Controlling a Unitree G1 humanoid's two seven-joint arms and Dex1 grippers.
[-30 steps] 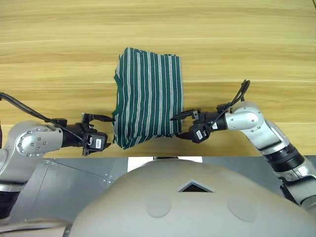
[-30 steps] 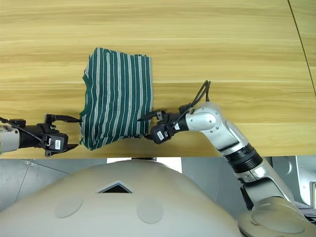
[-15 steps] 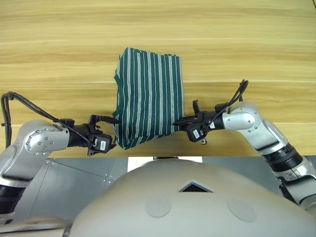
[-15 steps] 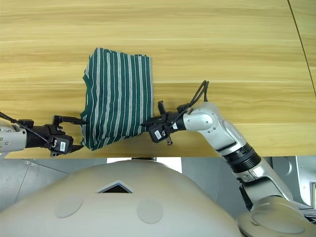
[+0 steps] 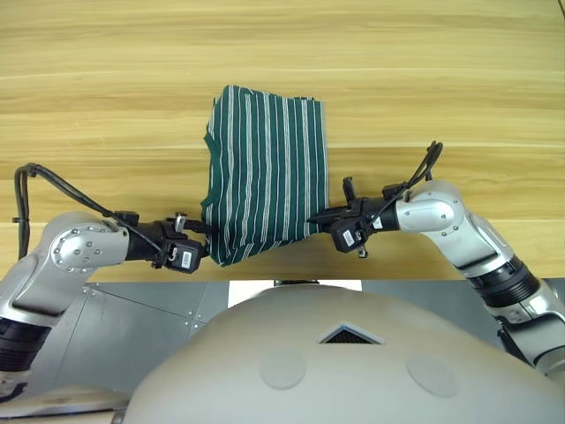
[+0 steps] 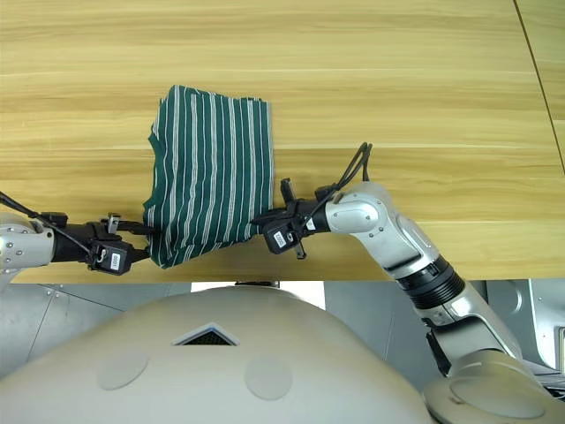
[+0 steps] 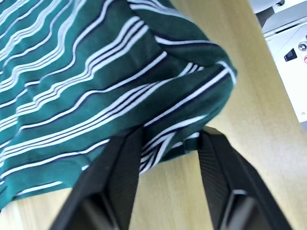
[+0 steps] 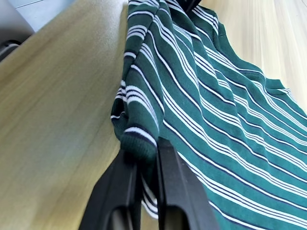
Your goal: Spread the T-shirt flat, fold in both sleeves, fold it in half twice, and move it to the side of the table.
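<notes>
Black-fingered left gripper (image 5: 201,235): at the near-left corner of the T-shirt (image 5: 265,168). The left wrist view gives its fingers (image 7: 120,172) parted, straddling the bunched hem, with bare wood visible between them.

Right gripper (image 5: 316,217): at the near-right corner. The right wrist view gives its fingers (image 8: 170,184) pressed close together, pinching a fold of hem.

T-shirt: green with white stripes, folded to a rough rectangle, lying close to the near table edge. The head views give the whole outline, with the far edge flat.

Table (image 5: 459,79): pale wood planks, extending far beyond the shirt.
</notes>
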